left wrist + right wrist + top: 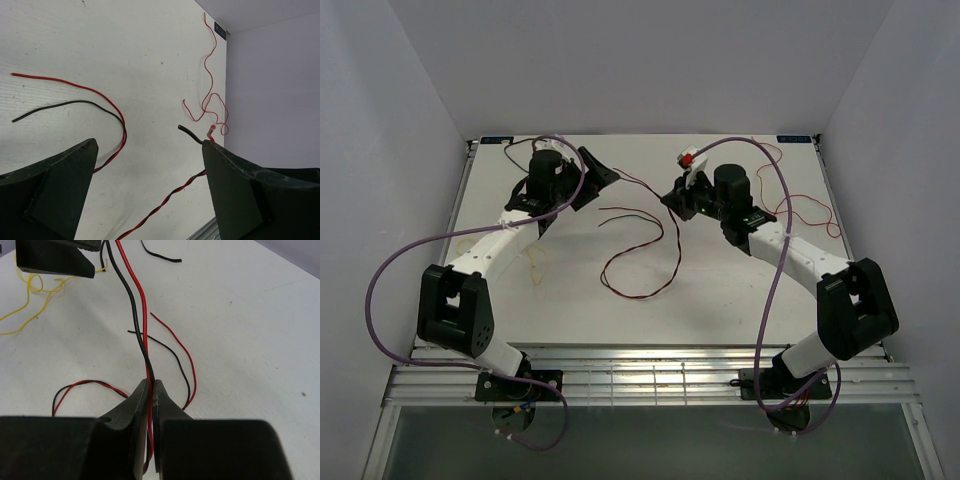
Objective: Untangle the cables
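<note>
The tabletop is white and carries every cable. Farthest left, a yellow cable lies in a loose squiggle just beside the left forearm, touched by neither arm.

The left end effector is poised over the far-left part of the tabletop. Its wrist view shows the two fingers spread wide apart, with nothing gripped between them. Slack red and black strands curve across the surface in that gap, and a twisted stretch passes behind its right finger.

In the middle is the red-black pair, one red and one black wire running side by side. From the overhead view it sags into a large open loop on the tabletop between the arms, and one length runs from beside the left end effector across to the right one.

The right end effector has its fingers pressed together on that pair, with both strands pinched at the tips and leading away in a nearly straight line.

Farthest right, a thin red cable wanders in loose bends near the far-right corner — well apart from both end effectors.
</note>
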You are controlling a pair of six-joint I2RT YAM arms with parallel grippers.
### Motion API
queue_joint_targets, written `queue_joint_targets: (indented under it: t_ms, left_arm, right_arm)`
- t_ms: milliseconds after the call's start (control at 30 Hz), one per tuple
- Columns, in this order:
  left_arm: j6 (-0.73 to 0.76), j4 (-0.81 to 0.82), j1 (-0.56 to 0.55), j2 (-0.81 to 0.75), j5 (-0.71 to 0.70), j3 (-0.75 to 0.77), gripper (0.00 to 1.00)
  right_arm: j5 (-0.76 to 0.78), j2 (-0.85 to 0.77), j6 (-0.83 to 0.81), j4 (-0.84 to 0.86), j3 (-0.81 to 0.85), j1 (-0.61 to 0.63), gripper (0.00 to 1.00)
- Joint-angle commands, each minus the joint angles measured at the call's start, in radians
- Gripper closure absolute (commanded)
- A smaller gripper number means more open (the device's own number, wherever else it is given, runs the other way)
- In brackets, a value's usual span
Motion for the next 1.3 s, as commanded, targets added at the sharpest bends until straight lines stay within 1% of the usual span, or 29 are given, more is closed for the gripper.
queue_joint_targets:
  t_ms: [0, 167, 400, 567, 633, 767, 800, 900, 933, 1033, 1067, 1133, 1167, 1233, 1267]
  left_arm:
    - [0.009, 0.004, -0.001, -0.007, -0.038, 0.044, 0.04]
    - [0.017, 0.009, -0.008, 0.022, -0.037, 0.069, 0.04]
    - [0.016, 0.044, -0.023, 0.025, -0.025, 0.072, 0.04]
    - [0.002, 0.064, -0.024, 0.048, 0.031, 0.08, 0.04]
    - [0.011, 0.072, -0.027, 0.054, 0.025, 0.081, 0.04]
    - [0.011, 0.075, -0.029, 0.056, 0.041, 0.083, 0.1]
    - [0.011, 0.111, -0.031, 0.057, 0.047, 0.081, 0.12]
    - [0.005, 0.135, -0.034, 0.065, 0.069, 0.076, 0.17]
    - [0.003, 0.141, -0.035, 0.068, 0.075, 0.075, 0.17]
    - [-0.003, 0.145, -0.035, 0.077, 0.09, 0.076, 0.27]
    - [-0.003, 0.145, -0.035, 0.076, 0.095, 0.076, 0.36]
    - [-0.001, 0.155, -0.037, 0.07, 0.11, 0.072, 0.47]
    - [0.002, 0.167, -0.037, 0.059, 0.118, 0.063, 0.6]
    - [0.002, 0.175, -0.04, 0.048, 0.127, 0.053, 0.77]
    - [0.003, 0.178, -0.041, 0.042, 0.129, 0.044, 0.92]
  right_arm:
    - [-0.015, -0.057, 0.012, 0.024, 0.011, -0.002, 0.92]
    - [-0.067, -0.077, 0.021, 0.024, 0.015, -0.001, 0.92]
    - [-0.067, -0.089, 0.015, 0.013, 0.009, 0.004, 0.92]
    - [-0.072, -0.072, 0.015, 0.019, 0.008, 0.01, 0.92]
    - [-0.084, -0.062, 0.025, 0.033, 0.009, 0.013, 0.92]
    - [-0.112, -0.037, 0.052, 0.045, 0.02, 0.022, 0.92]
    - [-0.116, -0.036, 0.06, 0.048, 0.018, 0.027, 0.92]
    - [-0.144, -0.034, 0.077, 0.067, 0.012, 0.031, 0.92]
    - [-0.162, -0.032, 0.09, 0.079, 0.011, 0.033, 0.92]
    - [-0.178, -0.029, 0.118, 0.105, 0.003, 0.034, 0.92]
    - [-0.172, -0.029, 0.123, 0.105, 0.003, 0.034, 0.92]
    - [-0.147, -0.028, 0.13, 0.099, 0.009, 0.034, 0.92]
    - [-0.142, -0.023, 0.136, 0.098, 0.012, 0.034, 0.92]
    - [-0.13, -0.019, 0.146, 0.102, 0.017, 0.037, 0.92]
    - [-0.129, -0.011, 0.153, 0.111, 0.017, 0.039, 0.92]
